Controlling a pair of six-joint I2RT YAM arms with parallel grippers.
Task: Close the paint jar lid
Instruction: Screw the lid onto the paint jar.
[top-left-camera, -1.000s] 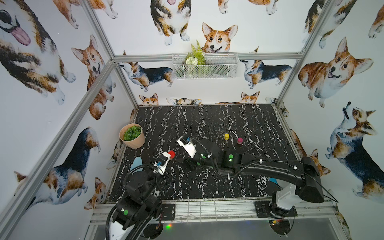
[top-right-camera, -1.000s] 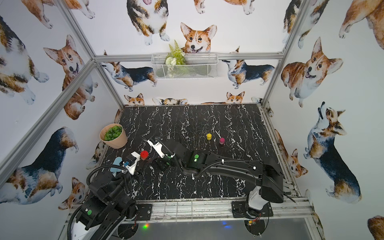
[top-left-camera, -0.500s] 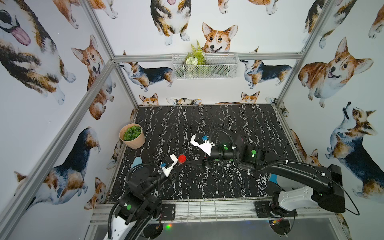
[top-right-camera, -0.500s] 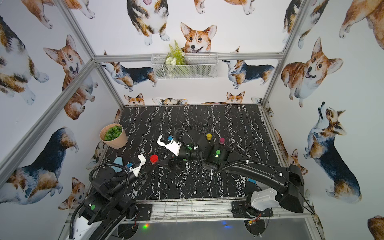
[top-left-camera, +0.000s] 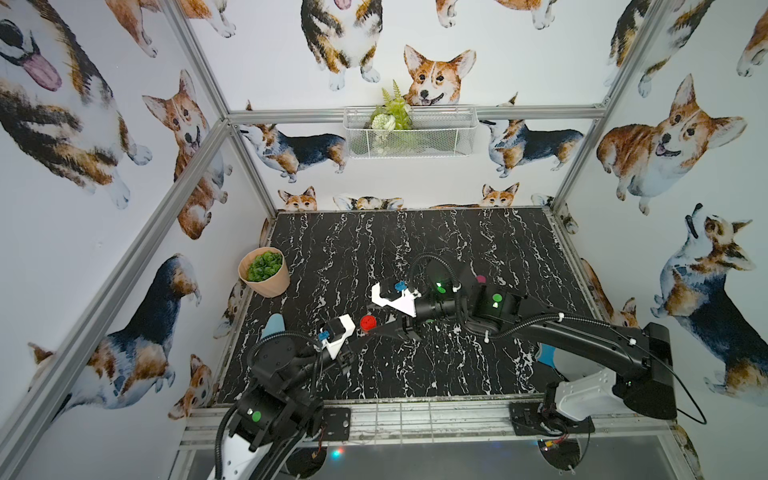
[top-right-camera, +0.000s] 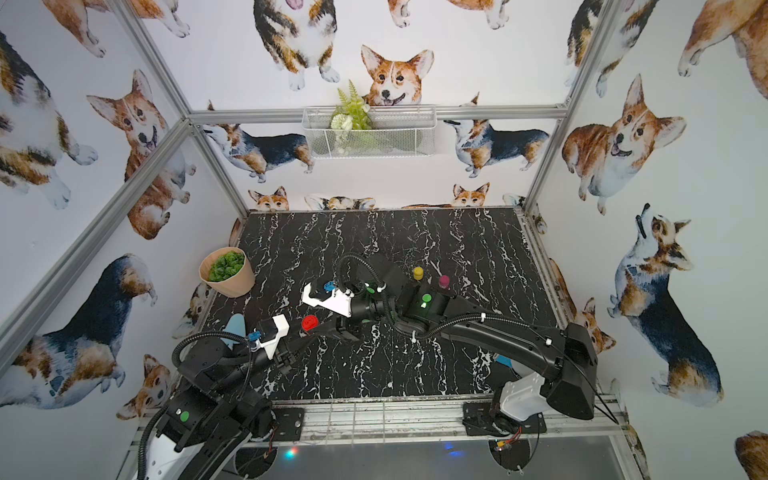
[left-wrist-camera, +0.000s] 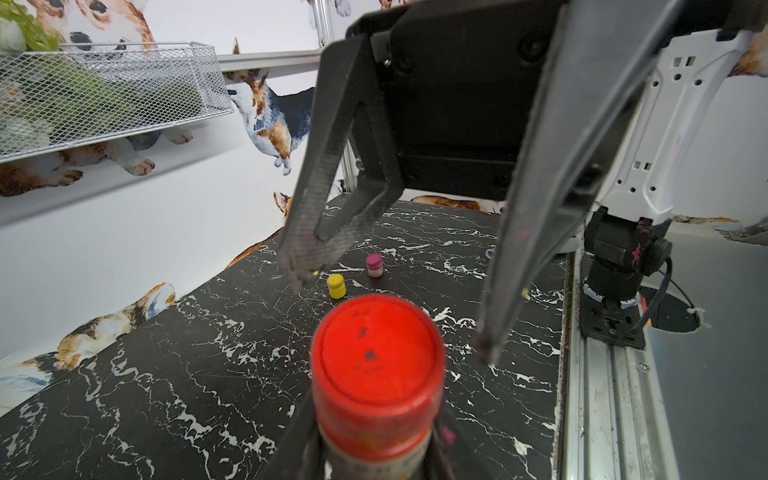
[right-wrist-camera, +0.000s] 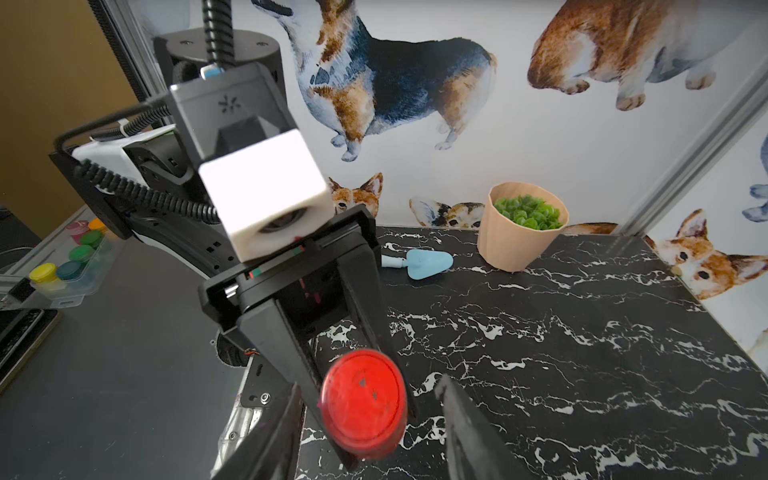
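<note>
A small paint jar with a red lid (top-left-camera: 368, 323) (top-right-camera: 309, 323) is held above the black marble table (top-left-camera: 457, 374), and my left gripper (top-left-camera: 365, 331) is shut on its body. In the left wrist view the lid (left-wrist-camera: 376, 361) sits on the jar, with the left gripper (left-wrist-camera: 374, 451) clamped just below it. My right gripper (top-left-camera: 388, 326) (left-wrist-camera: 395, 320) meets it from the opposite side. In the right wrist view its fingers (right-wrist-camera: 274, 436) flank the lid (right-wrist-camera: 363, 405) with a gap on each side, so it is open. Whether the lid is tight cannot be told.
A yellow jar (top-right-camera: 418, 272) and a magenta jar (top-right-camera: 444, 281) stand further back on the table. A tan plant pot (top-left-camera: 264, 277) and a blue trowel (top-left-camera: 274, 324) are at the left edge. A wire basket (top-left-camera: 409, 133) hangs on the back wall.
My left gripper has carried the red-lidded jar to the right, toward the table's middle. The right gripper has shifted right with it, and its jaws have narrowed around the lid.
</note>
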